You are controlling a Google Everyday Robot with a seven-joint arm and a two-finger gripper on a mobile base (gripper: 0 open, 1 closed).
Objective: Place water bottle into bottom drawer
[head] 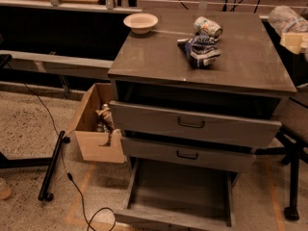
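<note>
Water bottle [287, 19], small, clear, ribbed plastic: up at the far right edge of the view, off the grey metal counter [159, 57] and just beyond its right rear corner, tilted and touching the top of the pale end effector [294, 41]. Cannot tell whether clamped there, loosely cradled or merely resting against it. Judged as lifted and in carry, so pick-up probably done, placing not yet begun.

Left to do, by the look of it: bring the bottle forward and down past the two upper grey drawers with black loop handles [192, 124], lower it into the bottom drawer [180, 191], the wide grey metal tray pulled out at floor level, then let go. No sign of anything lying on that plain drawer floor.

Apart from the bottle, on the counter: cream round bowl [140, 22], short printed metal can [208, 27] on its side, crumpled blue-and-white snack bag [199, 49].

Hidden or doubtful: arm and most of the end effector cut off by the right edge. Bottle cap and label not made out. Rear of the bottom drawer covered by the drawers above, front lip partly cut by the lower edge. Contents of the open cardboard box [91, 129] left of the drawers too murky to name.
</note>
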